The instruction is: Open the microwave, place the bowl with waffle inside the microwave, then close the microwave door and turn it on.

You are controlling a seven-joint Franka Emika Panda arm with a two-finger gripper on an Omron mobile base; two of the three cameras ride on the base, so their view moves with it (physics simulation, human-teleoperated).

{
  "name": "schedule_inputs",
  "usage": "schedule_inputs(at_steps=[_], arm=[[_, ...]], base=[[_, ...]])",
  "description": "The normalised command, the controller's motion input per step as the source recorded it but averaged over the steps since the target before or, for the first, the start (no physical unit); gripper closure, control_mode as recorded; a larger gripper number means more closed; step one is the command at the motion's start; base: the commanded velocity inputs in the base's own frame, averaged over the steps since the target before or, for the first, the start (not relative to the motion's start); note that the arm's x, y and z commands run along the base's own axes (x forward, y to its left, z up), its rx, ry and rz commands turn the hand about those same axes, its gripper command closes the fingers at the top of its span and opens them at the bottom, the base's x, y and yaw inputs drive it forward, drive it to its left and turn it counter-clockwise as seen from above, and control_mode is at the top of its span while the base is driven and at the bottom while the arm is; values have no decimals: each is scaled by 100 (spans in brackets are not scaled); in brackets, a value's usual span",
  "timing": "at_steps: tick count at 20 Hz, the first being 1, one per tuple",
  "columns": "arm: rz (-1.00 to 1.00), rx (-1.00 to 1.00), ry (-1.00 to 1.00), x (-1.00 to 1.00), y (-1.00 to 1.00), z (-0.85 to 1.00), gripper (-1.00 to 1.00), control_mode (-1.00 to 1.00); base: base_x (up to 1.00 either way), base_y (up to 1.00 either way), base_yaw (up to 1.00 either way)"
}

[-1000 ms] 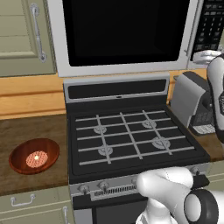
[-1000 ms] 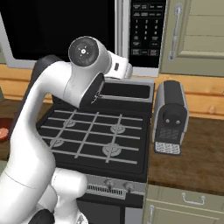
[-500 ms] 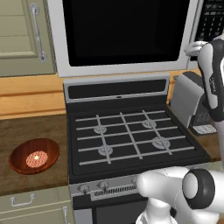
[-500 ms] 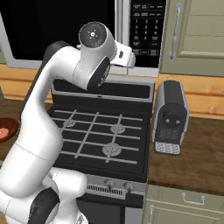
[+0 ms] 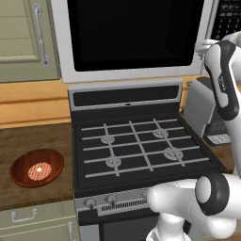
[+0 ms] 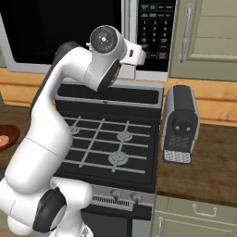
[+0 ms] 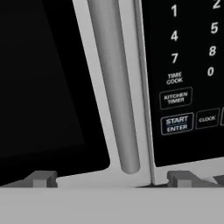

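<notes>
Your gripper [image 7: 111,179], fingers spread and empty, faces the microwave door [image 7: 52,87] handle [image 7: 114,87]; the door is shut. The bowl [image 5: 36,168] with waffle [image 5: 39,170] waits on the bench left of the stove [image 5: 141,146]. Every step remains.

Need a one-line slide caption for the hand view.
Open gripper faces the closed microwave door, its bar handle between the fingertips, keypad alongside.

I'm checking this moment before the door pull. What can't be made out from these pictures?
- Microwave interior: door shut, black glass, left base view.
- Bowl: cut by the edge, right base view.
- Handle top: cut off, hand view.
- Gripper: just its tips, spread beside the handle.
</notes>
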Motion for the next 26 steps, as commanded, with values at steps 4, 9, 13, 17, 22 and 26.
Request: schedule_inputs(at_steps=[4,9,13,17,22,26], arm=[[0,0,-12,37,0,0,-100,-100],[0,2,-5,29,-15,0,-100,-100],[0,2,0,34,-16,0,-100,-100],[0,0,0,41,0,-1,-100,-100],[0,0,0,29,0,-3,100,-100],[0,0,0,-7,0,0,100,-100]], base=[[0,0,0],[0,0,0],[0,0,0],[0,0,0],[0,0,0],[0,0,0]])
